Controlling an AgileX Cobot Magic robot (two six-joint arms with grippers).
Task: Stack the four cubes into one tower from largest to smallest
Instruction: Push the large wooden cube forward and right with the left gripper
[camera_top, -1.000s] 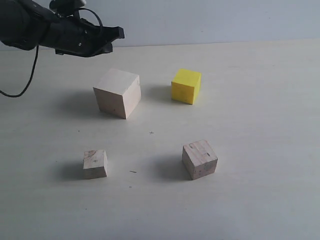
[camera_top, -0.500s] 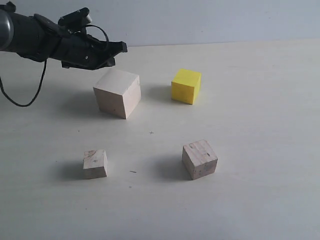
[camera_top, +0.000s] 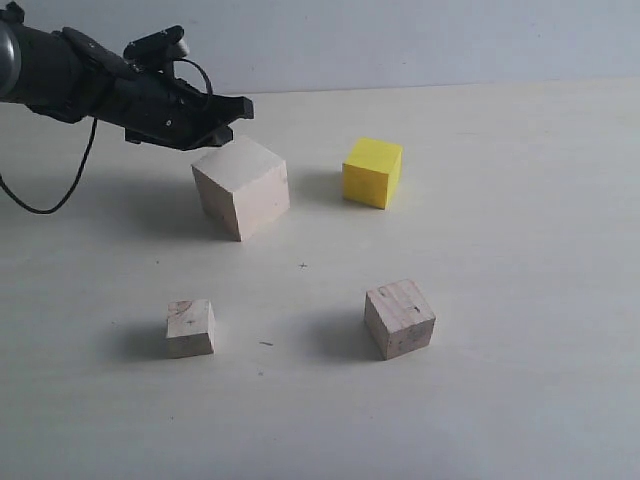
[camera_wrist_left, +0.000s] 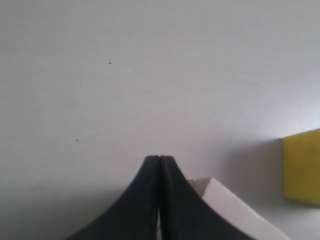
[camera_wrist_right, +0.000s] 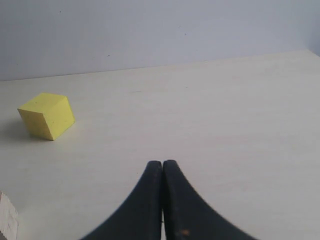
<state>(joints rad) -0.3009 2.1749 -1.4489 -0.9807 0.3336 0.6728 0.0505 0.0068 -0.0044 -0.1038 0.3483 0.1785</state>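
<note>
Stacking had not begun: all of the four cubes sat apart on the table (camera_top: 520, 300), none resting on another. The pale wood cube (camera_top: 240, 185), the biggest, stood at the back left. The yellow cube (camera_top: 373, 172) was near it to the right, the greyish cube (camera_top: 400, 318) at the front right, and the smallest cube (camera_top: 190, 328) at the front left.

The left gripper (camera_top: 238, 107) hung at the pale cube's upper rear corner with its fingers pressed together and nothing held. This looked like a nudge to set the base in place, not a pick. The next move would probably be fetching the yellow cube. That called for jaws spread wider than the block, a level grasp, and a centred release on the pale top.

The right gripper (camera_wrist_right: 162, 164) was absent from the exterior view. Its wrist view showed it closed and empty over bare table, with the yellow cube well ahead of it. Whether the left fingertips actually touched the pale cube could not be told, nor whether that cube lay quite flat. The left wrist view cut off most of both larger cubes, and neither wrist view showed the smallest one.
</note>
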